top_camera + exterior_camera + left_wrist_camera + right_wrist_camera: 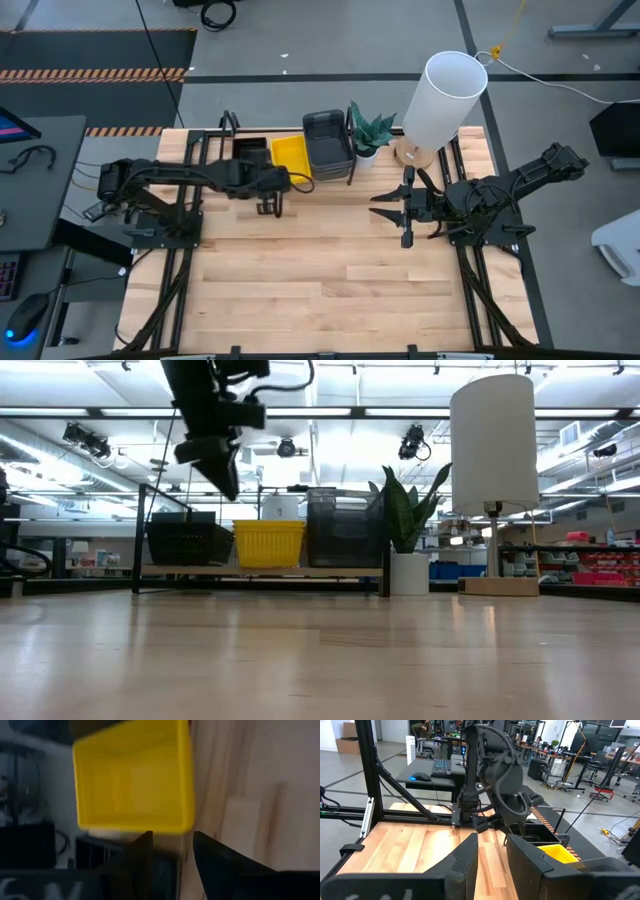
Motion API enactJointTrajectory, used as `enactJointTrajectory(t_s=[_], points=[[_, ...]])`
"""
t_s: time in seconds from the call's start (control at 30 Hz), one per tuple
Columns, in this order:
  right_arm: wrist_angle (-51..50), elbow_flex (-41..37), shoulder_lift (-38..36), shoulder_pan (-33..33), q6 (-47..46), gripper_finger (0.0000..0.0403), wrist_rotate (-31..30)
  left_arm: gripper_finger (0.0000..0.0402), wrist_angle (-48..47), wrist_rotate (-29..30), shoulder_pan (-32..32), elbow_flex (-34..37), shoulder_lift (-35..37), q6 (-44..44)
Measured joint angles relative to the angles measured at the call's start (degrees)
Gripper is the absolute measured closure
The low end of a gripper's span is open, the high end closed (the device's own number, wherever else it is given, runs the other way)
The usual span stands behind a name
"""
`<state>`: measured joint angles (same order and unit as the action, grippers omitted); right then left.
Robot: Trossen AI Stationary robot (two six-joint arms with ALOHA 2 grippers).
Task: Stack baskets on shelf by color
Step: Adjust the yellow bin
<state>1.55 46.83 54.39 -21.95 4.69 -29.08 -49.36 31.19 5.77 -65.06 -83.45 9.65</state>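
Parted and empty on the left gripper [272, 203], just over the yellow basket [290, 153] on the shelf [260, 571]; parted and empty too on the right gripper [400, 212], parked mid-table. Could clip the yellow rim or neighbouring grey stack [328, 145] if lowered off-centre.

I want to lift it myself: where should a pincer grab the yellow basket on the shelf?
Probably the yellow basket's front rim, from above: it sits open-topped between the black stack and grey stack, so only its short walls are free.
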Motion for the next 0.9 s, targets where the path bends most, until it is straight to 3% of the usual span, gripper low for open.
enactJointTrajectory(t_s=[0.17, 0.3, 0.57, 0.9], points=[[-0.01, 0.0, 0.01, 0.01, 0.0, 0.0295, 0.0, 0.0259, 5.23, -6.25, -0.84, 0.06, -1.09, -0.03], [-0.03, 0.0, 0.01, 0.02, 0.0, 0.0295, 0.0, 0.026, 8.87, -7.01, -0.69, 1.33, -2.56, -0.01], [-0.3, 0.0, 0.0, 0.02, 0.0, 0.0295, 0.0, 0.0261, 12.19, 0.88, -0.48, 4.55, -6.43, 0.56], [-0.37, 0.0, 0.0, 0.06, -0.01, 0.0295, 0.0, 0.0283, 13.44, 6.94, -0.78, 4.73, -6.13, 3.24]])
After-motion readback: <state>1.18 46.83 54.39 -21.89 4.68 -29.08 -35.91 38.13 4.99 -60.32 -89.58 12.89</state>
